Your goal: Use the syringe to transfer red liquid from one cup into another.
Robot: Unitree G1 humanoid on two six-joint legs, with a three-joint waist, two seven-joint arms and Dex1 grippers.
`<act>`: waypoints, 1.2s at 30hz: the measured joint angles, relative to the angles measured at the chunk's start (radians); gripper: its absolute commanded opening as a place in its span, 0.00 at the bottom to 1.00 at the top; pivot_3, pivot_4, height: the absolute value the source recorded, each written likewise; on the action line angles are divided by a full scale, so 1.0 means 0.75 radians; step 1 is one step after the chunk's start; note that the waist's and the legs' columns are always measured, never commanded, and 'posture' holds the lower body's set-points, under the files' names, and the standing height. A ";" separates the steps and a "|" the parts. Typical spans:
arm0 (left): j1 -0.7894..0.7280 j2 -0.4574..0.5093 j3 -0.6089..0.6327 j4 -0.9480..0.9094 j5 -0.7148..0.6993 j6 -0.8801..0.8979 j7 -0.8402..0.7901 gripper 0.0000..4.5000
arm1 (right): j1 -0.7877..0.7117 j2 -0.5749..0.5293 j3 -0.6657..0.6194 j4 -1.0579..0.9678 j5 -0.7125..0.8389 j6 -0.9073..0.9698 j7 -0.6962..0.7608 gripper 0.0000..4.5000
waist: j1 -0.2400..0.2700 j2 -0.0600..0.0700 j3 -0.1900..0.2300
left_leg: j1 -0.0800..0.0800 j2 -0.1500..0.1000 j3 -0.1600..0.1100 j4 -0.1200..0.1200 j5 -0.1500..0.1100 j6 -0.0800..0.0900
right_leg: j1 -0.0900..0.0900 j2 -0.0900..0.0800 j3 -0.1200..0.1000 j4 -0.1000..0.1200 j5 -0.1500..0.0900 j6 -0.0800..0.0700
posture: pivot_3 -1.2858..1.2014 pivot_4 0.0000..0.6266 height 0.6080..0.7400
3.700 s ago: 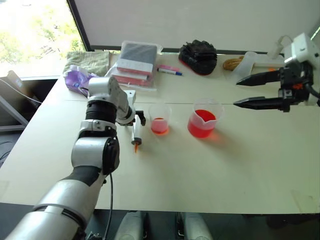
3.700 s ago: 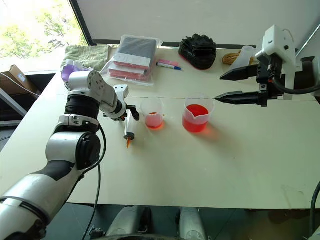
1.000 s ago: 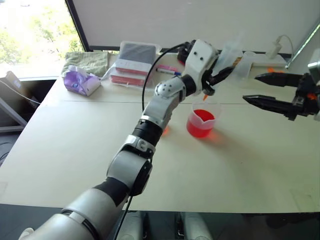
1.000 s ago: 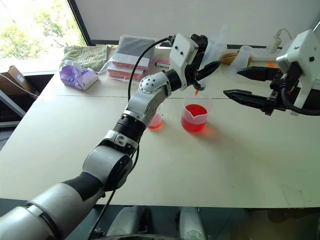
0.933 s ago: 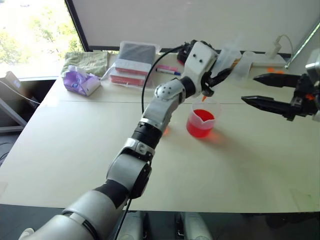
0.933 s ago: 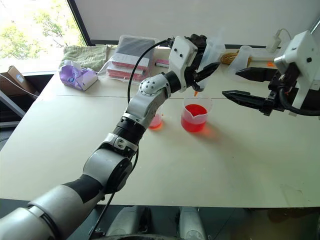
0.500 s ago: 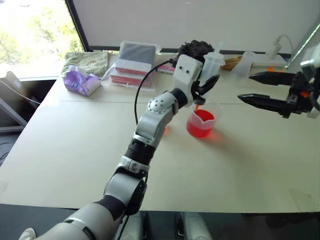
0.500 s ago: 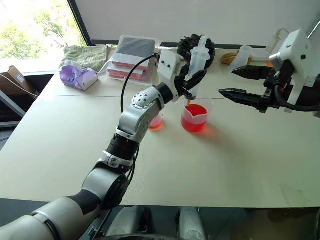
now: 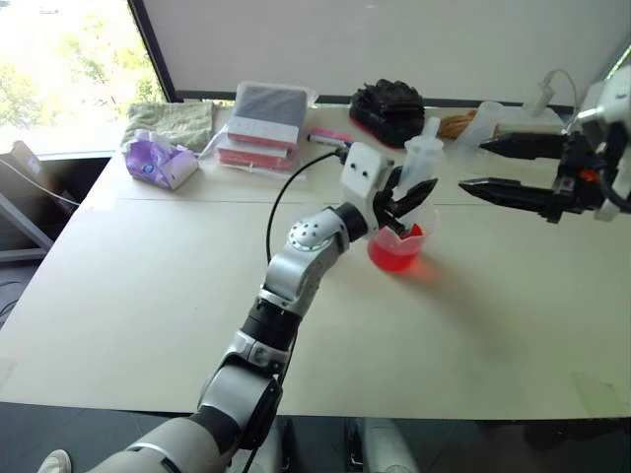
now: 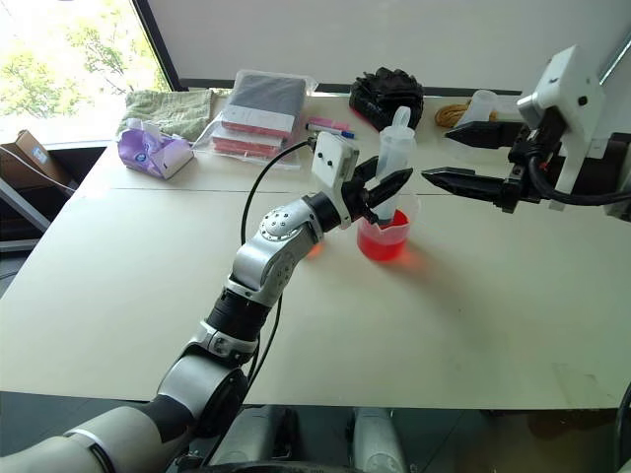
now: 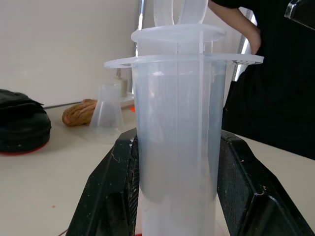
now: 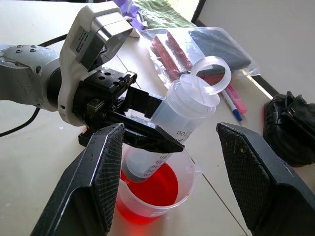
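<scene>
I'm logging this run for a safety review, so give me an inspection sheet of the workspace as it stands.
Surface: pale table, dry where visible.
Job's things: syringe held tilted, its lower end down inside the spouted beaker of red liquid; plunger pushed in. Smaller cup stands behind the left arm, some red in it.
Clutter: purple tissue pack, green cloth, bagged books, marker, black bag, coiled rope, a clear flask.
Grippers: left gripper shut on the syringe barrel; right gripper open, apart from it, beside the beaker.
Cables: black cable looping off the left wrist.
Surroundings: window at left; a person in black beyond the table.
</scene>
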 measured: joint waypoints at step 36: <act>0.028 0.006 -0.038 0.291 0.124 -0.353 -0.106 0.39 | -0.242 0.266 0.072 0.052 0.404 0.566 -0.572 0.69 | -0.001 0.000 0.000 | -0.001 0.000 -0.001 0.000 -0.001 0.001 | 0.000 -0.002 -0.001 -0.001 0.000 0.000 | 0.52 0.24 1.00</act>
